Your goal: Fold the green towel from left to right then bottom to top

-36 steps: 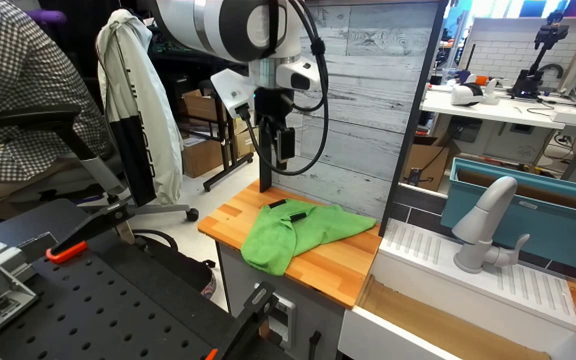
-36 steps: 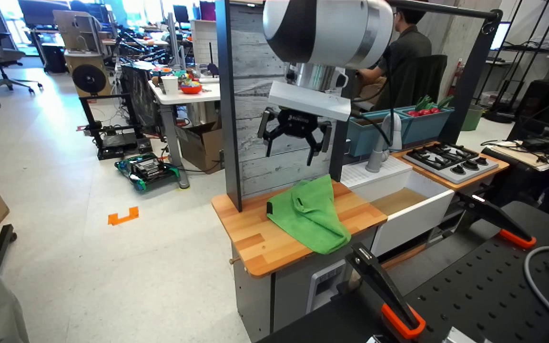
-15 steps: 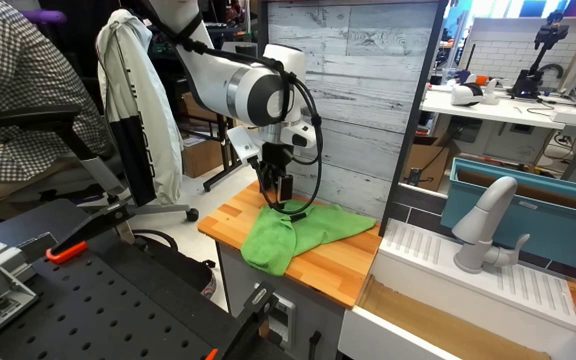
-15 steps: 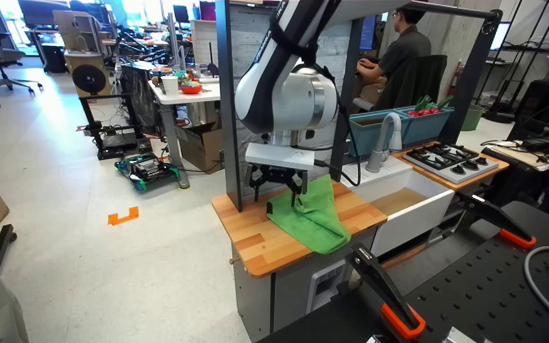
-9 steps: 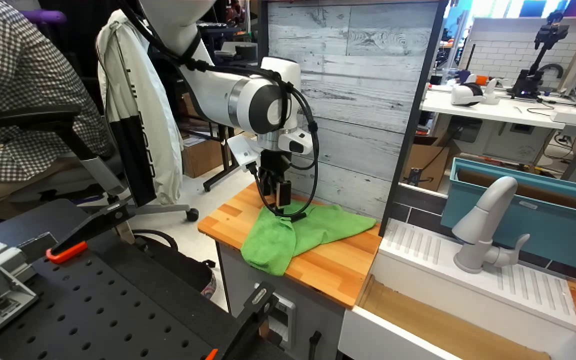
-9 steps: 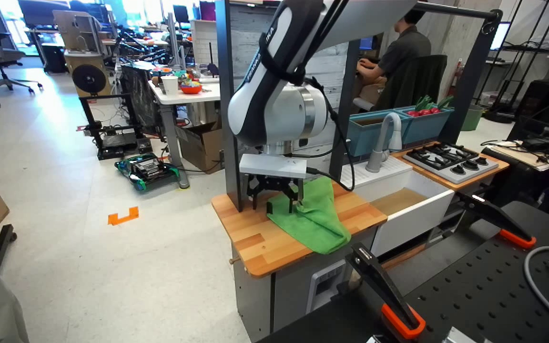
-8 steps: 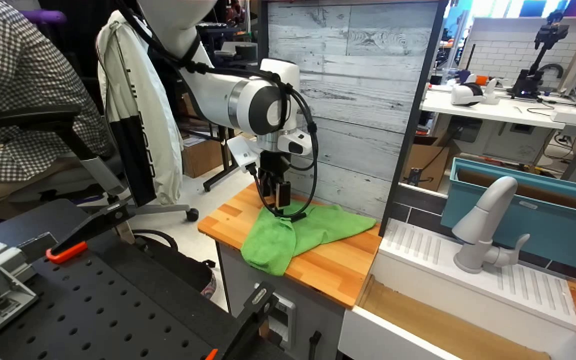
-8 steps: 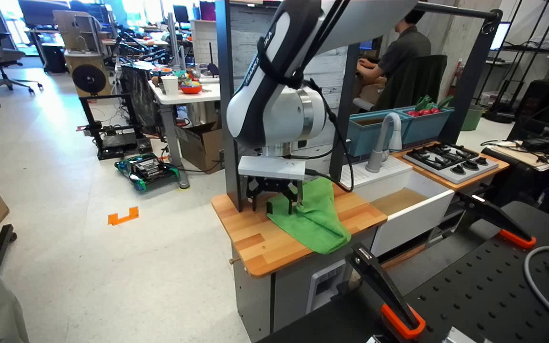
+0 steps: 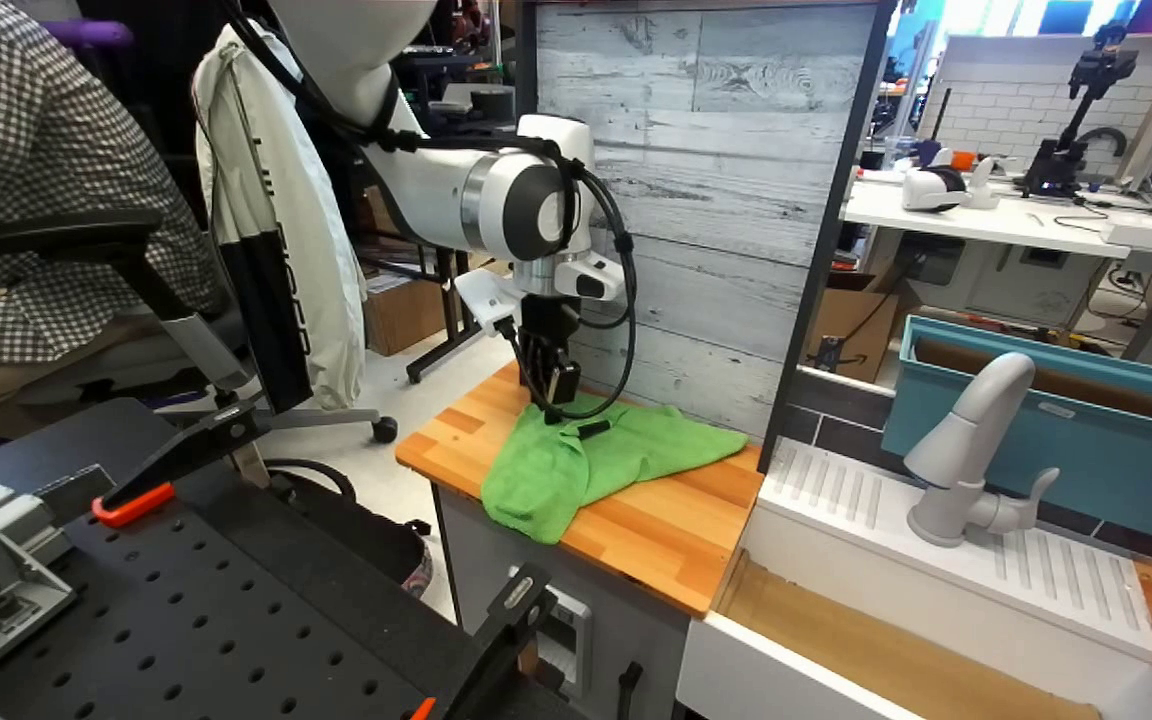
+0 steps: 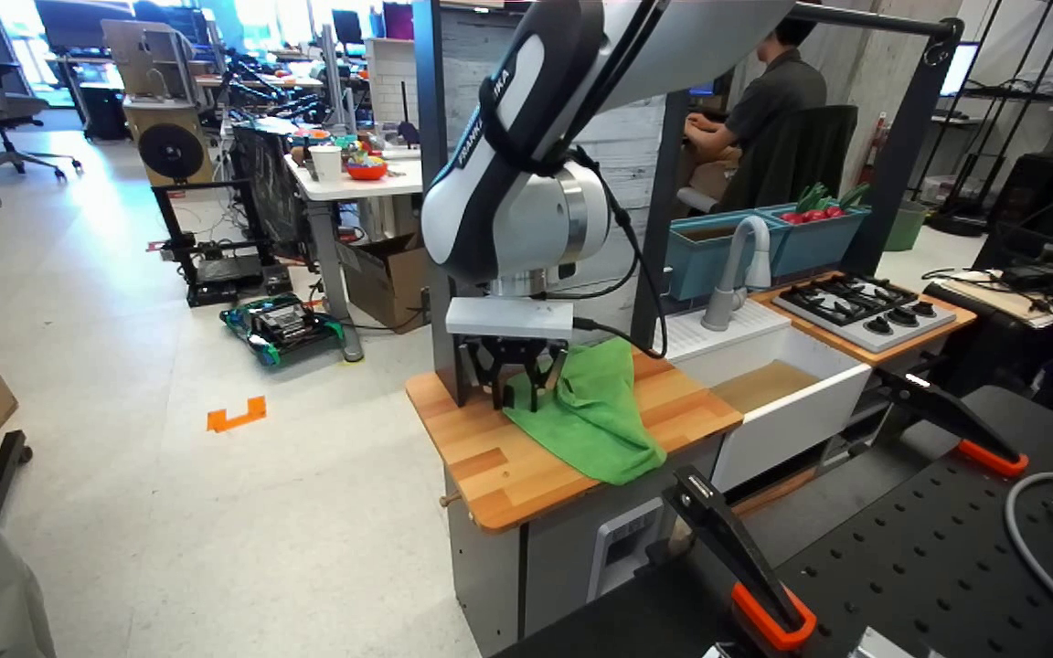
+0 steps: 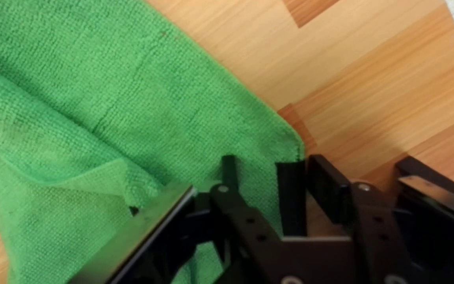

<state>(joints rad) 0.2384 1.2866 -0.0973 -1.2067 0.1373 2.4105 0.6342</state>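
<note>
Tool [image 10: 517, 402]: points straight down at one corner of the green towel [image 9: 536, 490]. Has jaws part-way apart, at a narrowish gap, with that corner and its black tag [image 11: 291, 197] between them in the wrist view (right-hand finger just beside the tag there, can't tell if touching). Looks unclamped.

Green towel: lies rumpled on the wooden worktop [image 9: 666, 540], close to the grey plank panel [image 9: 726, 200]. Droops slightly past the front edge in both exterior views. Tapers to a long point toward the white sink [image 9: 836, 570] in an exterior view, with a bunched fold mid-cloth and a second black tag [image 9: 593, 429] near it.

Around it: black cable [image 9: 632, 320] looping beside the tool, grey faucet [image 9: 971, 440] at the back of the sink, teal planter [image 9: 1056, 440] behind that, stovetop [image 10: 865, 311] past the sink in an exterior view, perforated black board [image 10: 929, 539] in front, with black clamps [image 10: 732, 539] ending in orange.
</note>
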